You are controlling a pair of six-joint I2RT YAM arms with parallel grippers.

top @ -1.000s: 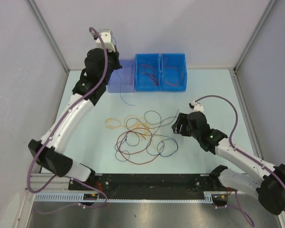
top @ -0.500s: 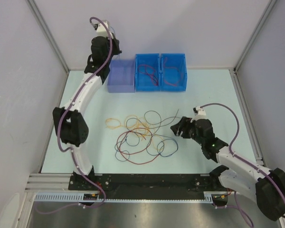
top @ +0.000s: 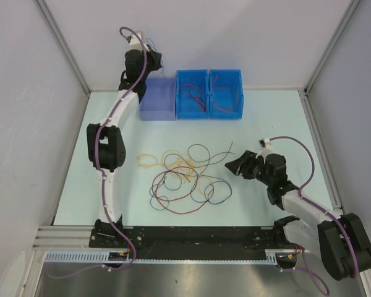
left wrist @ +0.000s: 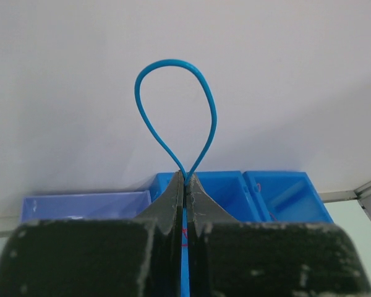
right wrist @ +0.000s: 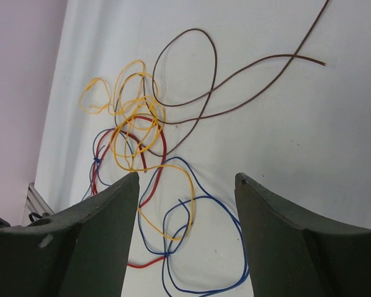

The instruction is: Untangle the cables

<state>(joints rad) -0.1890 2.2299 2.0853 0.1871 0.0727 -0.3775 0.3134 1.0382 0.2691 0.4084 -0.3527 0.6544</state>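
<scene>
A tangle of thin cables in red, yellow, dark and blue lies in the middle of the table. In the right wrist view the same pile lies ahead of the jaws. My right gripper is open and empty, low at the pile's right edge. My left gripper is raised high above the lavender bin. It is shut on a blue cable that loops up past the fingertips. The strand below the jaws is mostly hidden.
Two blue bins stand at the back next to the lavender bin, each holding red strands. They also show in the left wrist view. A dark brown strand trails away from the pile toward the right. Walls enclose the table.
My left arm has stretched back and down, carrying the blue cable above the lavender bin. My right gripper has stayed nearly in place beside the pile.
</scene>
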